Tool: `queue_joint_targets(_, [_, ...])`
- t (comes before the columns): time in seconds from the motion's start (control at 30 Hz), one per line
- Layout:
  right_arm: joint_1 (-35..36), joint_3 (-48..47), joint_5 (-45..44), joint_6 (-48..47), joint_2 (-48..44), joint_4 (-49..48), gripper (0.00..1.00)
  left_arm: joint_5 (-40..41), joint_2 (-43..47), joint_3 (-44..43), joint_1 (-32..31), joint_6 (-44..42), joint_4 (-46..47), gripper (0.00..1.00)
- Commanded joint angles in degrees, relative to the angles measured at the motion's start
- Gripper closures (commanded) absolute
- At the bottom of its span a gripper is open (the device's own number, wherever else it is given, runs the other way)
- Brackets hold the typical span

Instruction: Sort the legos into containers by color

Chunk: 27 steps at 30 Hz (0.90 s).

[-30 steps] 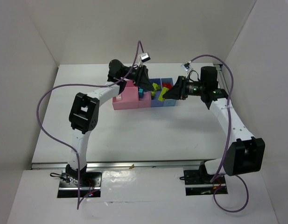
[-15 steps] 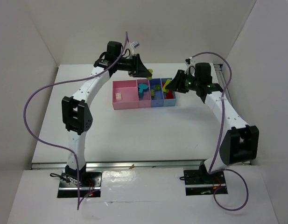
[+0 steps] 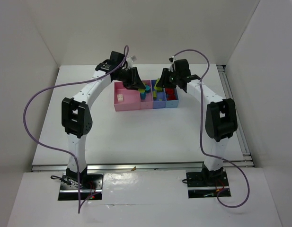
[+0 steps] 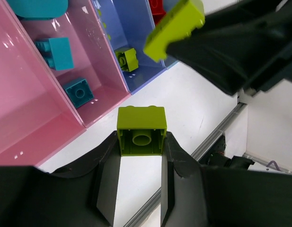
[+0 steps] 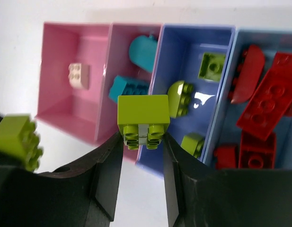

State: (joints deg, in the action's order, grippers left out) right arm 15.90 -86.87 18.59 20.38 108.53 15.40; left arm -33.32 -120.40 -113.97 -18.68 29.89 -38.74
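Near the far edge of the counter (image 3: 136, 137), over a row of four joined bins (image 3: 122, 107), the left gripper (image 4: 141, 138) pinches a yellow-green brick (image 4: 141, 122) and the right gripper (image 5: 142, 137) pinches a second yellow-green brick (image 5: 143, 109). The bins hold a beige brick (image 5: 78, 75), cyan bricks (image 5: 129, 88), loose green bricks (image 5: 211, 66) and red bricks (image 5: 269, 106), each colour in its own compartment.

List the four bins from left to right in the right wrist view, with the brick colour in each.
Wide pink bin, beige brick → narrow pink bin, cyan bricks → blue bin, lime bricks → light blue bin, red bricks.
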Motion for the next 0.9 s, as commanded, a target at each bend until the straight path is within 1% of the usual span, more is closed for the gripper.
queue_joint_targets(0.0, [0.71,-6.37,-3.90,-2.10,2.03,-0.90,0.57,2.21,4.47,-0.46,-0.22,-1.41,-0.46,1.00])
queue_joint_targets(0.1, [0.71,-7.00,-5.93,-2.10,2.65,-0.90,0.30,1.51,4.47,-0.99,-0.22,-1.93,-0.46,1.00])
queue_joint_targets(0.13, [0.71,-7.61,-5.93,-2.10,2.04,-0.90,0.27,1.50,4.47,-1.60,-0.22,-1.94,-0.46,1.00])
queue_joint_targets(0.27, [0.71,-8.14,-7.08,-2.63,0.20,-0.20,0.26,0.80,2.55,-3.19,-0.22,-1.94,-0.46,1.00])
queue_joint_targets(0.33, [0.71,-6.92,-9.35,-2.63,-2.17,-0.19,0.26,0.27,1.05,-5.11,-0.75,-1.42,-0.46,1.00])
queue_joint_targets(0.4, [0.71,-4.72,-12.68,-2.02,-5.33,-0.01,0.26,0.27,-0.88,-7.40,-1.54,-1.41,-0.46,1.00])
queue_joint_targets(0.43, [0.71,-0.88,-17.40,-1.40,-9.44,-0.71,0.26,0.27,-1.76,-8.19,-2.93,-0.63,0.06,1.00])
queue_joint_targets(0.47, [0.71,1.16,-19.88,-0.88,-11.57,-1.50,0.24,-0.42,-2.73,-9.15,-2.94,-0.62,0.07,1.00])
queue_joint_targets(0.5, [0.71,3.00,-22.26,0.44,-13.59,-1.51,0.12,-0.95,-3.69,-11.42,-3.55,-0.10,0.68,1.00])
queue_joint_targets(0.53, [0.19,5.81,-27.07,1.14,-17.09,-1.51,0.04,-0.96,-5.96,-12.58,-3.56,-0.09,0.68,1.00])
queue_joint_targets(0.57, [-0.34,6.97,-29.20,1.93,-18.69,0.23,0.00,-0.96,-7.03,-13.55,-4.26,0.43,1.55,1.00])
queue_joint_targets(0.63, [-0.34,8.99,-34.99,3.96,-21.59,2.17,0.00,-0.26,-9.40,-16.52,-4.26,1.04,2.70,1.00])
queue_joint_targets(0.67, [-0.95,11.26,-36.33,4.49,-24.65,3.49,0.00,0.70,-11.85,-17.59,-4.96,1.05,2.71,1.00])
queue_joint_targets(0.73, [-0.96,13.73,-38.96,5.19,-27.92,4.46,0.00,3.24,-13.98,-19.70,-5.58,2.36,3.32,1.00])
queue_joint_targets(0.77, [-0.96,16.09,-38.98,5.19,-31.15,4.99,0.00,3.26,-14.77,-19.71,-6.19,2.37,3.93,0.95])
queue_joint_targets(0.8, [-1.48,17.08,-39.76,5.72,-32.84,6.30,0.00,4.31,-15.39,-19.71,-6.20,3.15,4.55,0.85])
queue_joint_targets(0.83, [-1.49,18.04,-40.29,5.72,-34.51,7.09,0.00,4.84,-15.91,-20.23,-6.81,3.77,5.25,0.72])
queue_joint_targets(0.87, [-1.49,19.71,-41.34,5.72,-35.92,7.71,0.00,4.84,-16.70,-20.24,-6.81,3.77,5.95,0.68])
